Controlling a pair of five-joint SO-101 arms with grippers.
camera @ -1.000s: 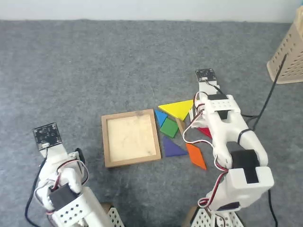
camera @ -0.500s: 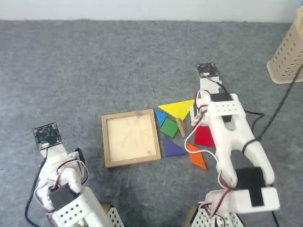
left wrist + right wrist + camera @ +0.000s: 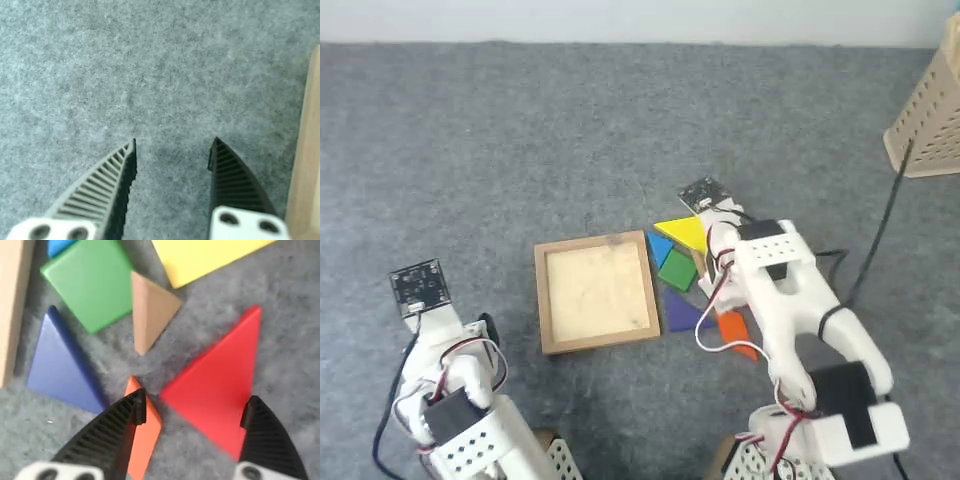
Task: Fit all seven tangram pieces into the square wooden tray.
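The square wooden tray [image 3: 597,290] lies bare on the grey carpet. To its right sit the yellow triangle [image 3: 685,232], blue piece [image 3: 660,248], green square [image 3: 677,270], purple triangle [image 3: 682,312] and orange parallelogram [image 3: 735,330]. My right arm [image 3: 770,270] stretches over this cluster. In its wrist view my right gripper [image 3: 195,405] is open above the red triangle [image 3: 215,390] and the orange piece [image 3: 145,440], with the tan triangle [image 3: 150,307], green square [image 3: 90,282] and purple triangle [image 3: 62,365] beyond. My left gripper [image 3: 174,145] is open over bare carpet beside the tray's edge [image 3: 307,150].
A pale slotted basket [image 3: 930,110] stands at the far right edge of the table, with a black cable [image 3: 880,230] running from it toward the right arm. The left arm [image 3: 445,370] sits low at the front left. Open carpet spreads behind the tray.
The right arm has swung left toward the tray and now covers the red triangle, which showed in the high view half a second ago. The left arm and the pieces have not moved.
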